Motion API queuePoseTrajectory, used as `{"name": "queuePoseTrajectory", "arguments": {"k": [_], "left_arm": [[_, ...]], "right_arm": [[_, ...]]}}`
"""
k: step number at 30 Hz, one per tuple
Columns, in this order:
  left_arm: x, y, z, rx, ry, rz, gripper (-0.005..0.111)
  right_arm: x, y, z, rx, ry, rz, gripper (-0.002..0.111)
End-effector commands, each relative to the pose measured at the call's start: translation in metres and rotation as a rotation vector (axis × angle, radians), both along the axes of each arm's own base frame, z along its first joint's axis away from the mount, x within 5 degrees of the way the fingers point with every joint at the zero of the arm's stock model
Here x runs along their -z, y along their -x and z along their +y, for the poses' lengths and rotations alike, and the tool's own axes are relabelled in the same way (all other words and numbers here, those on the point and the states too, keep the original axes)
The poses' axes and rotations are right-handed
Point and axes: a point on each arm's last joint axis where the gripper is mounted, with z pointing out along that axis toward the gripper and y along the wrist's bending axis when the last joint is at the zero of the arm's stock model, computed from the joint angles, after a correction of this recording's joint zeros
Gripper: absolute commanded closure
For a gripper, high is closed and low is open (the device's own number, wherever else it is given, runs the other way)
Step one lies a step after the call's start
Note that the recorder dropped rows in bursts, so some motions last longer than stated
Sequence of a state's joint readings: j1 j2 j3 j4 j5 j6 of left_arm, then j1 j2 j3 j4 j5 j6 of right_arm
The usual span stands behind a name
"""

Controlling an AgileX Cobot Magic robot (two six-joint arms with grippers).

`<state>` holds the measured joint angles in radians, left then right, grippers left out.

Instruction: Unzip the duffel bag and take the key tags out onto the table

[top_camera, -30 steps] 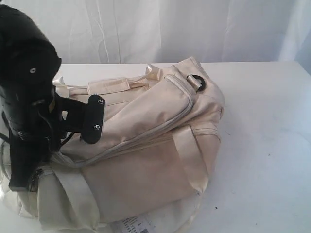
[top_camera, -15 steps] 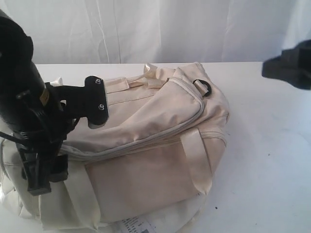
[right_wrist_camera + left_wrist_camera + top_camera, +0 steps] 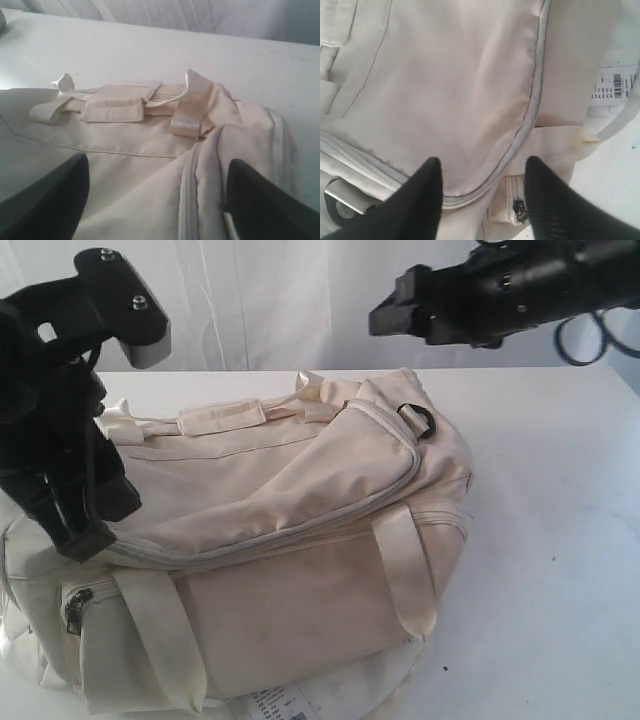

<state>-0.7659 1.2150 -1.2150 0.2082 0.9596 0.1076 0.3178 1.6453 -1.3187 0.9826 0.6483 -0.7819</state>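
The cream duffel bag (image 3: 300,540) lies on the white table (image 3: 560,540), and its long grey zipper (image 3: 300,525) is closed along the top flap. My left gripper (image 3: 90,525) hangs over the bag's left end. In the left wrist view this gripper (image 3: 482,162) is open, its fingers (image 3: 422,200) astride the grey zipper (image 3: 532,115), holding nothing. My right gripper (image 3: 392,312) hovers high over the bag's far end. In the right wrist view it (image 3: 157,160) is open and empty above the zipper (image 3: 187,200). The key tags are out of view.
A side-pocket zip pull (image 3: 521,212) sits near the left fingers. A white paper barcode tag (image 3: 612,90) lies under the bag's front. Webbing handles with a wrap (image 3: 120,102) cross the top, and a black D-ring (image 3: 418,420) sits at the right end. A white curtain hangs behind.
Both grippers have opened. The left arm has lifted off the bag's left end, and the bag has settled slightly. The right arm has come in from the right, high above the bag.
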Motion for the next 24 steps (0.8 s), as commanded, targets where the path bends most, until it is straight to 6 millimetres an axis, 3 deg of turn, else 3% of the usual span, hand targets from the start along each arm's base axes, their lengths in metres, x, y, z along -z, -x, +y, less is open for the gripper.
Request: {"name": "queuePoseTrajectory", "arguments": {"k": [1, 4, 8, 10, 14, 19, 24], "left_arm": [[0.015, 0.002, 0.001, -0.02, -0.016, 0.022, 0.082], [0.029, 0.001, 0.003, -0.014, -0.046, 0.02, 0.105], [0.031, 0.0, 0.002, -0.011, -0.042, 0.009, 0.107], [0.031, 0.0, 0.002, -0.01, -0.04, 0.007, 0.107], [0.03, -0.002, 0.002, -0.009, -0.029, -0.007, 0.107], [0.029, -0.017, 0.013, -0.092, 0.011, -0.046, 0.107], [0.025, -0.031, 0.021, -0.157, 0.151, -0.056, 0.107]], "right_arm": [[0.025, -0.034, 0.037, -0.052, 0.009, 0.091, 0.038], [0.049, -0.051, 0.049, -0.055, 0.121, 0.162, 0.041], [0.075, -0.06, 0.048, 0.028, 0.252, 0.317, 0.053], [0.08, -0.058, 0.046, 0.018, 0.294, 0.365, 0.065], [0.074, -0.047, 0.04, -0.044, 0.379, 0.395, 0.109], [0.052, -0.03, 0.03, -0.08, 0.44, 0.396, 0.108], [0.045, -0.009, 0.016, -0.038, 0.477, 0.407, 0.108]]}}
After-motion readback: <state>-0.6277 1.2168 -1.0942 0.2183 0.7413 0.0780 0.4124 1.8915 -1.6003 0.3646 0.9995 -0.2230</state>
